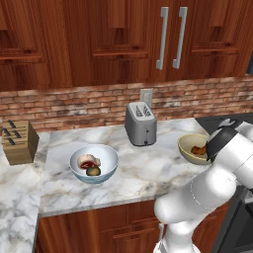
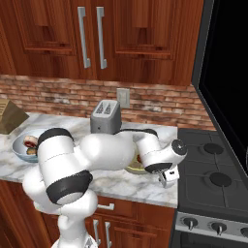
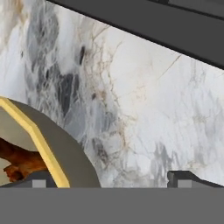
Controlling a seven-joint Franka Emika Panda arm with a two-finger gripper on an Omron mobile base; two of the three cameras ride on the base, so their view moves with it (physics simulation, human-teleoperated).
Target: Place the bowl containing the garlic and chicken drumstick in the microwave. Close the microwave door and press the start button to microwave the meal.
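Bowl (image 1: 193, 148) at right of the left base view, on the counter (image 1: 143, 170) beside the toaster (image 1: 141, 123), drumstick (image 1: 199, 149) inside; not yet lifted. Gripper (image 3: 109, 177) low at the rim in the hand view, jaws wide apart, one tip over the rim, one outside, nothing clamped. Everything left: carrying to the microwave, shutting the door, pressing start.

cabinets (image 1: 118, 39): dark wood, silver handles | backsplash (image 1: 74, 106): red brick, outlet | counter (image 1: 143, 170): grey-veined white marble | stove (image 2: 213, 169): black
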